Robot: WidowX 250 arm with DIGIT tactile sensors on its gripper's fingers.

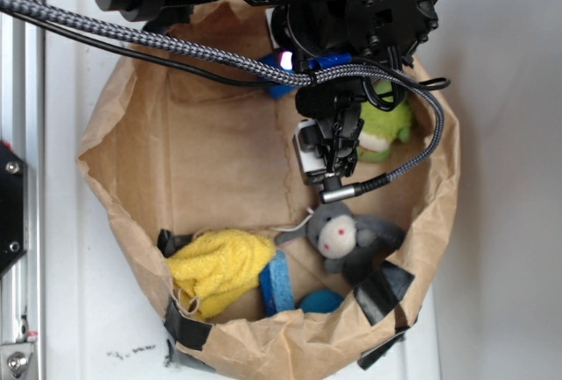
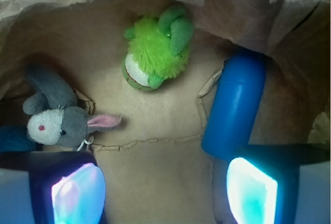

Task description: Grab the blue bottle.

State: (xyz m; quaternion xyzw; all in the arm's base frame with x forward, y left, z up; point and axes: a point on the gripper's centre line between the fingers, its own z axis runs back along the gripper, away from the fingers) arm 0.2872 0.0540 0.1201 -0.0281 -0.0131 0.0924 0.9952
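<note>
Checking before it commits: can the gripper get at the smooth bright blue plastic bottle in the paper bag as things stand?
Probably yes. The smooth bright blue plastic bottle lies uncovered against the brown paper bag's wall, apart from the green plush toy. The open gripper sits off to one side, so it must shift over.

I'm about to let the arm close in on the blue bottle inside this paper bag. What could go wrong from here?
1. In the wrist view the blue bottle lies off to one side, in line with one finger rather than the gap; descending now may land on it.
2. It lies against the crumpled bag wall, so a finger could snag paper.
3. It is smooth and round, so it may roll or slip out. The green plush looks safely apart.
</note>
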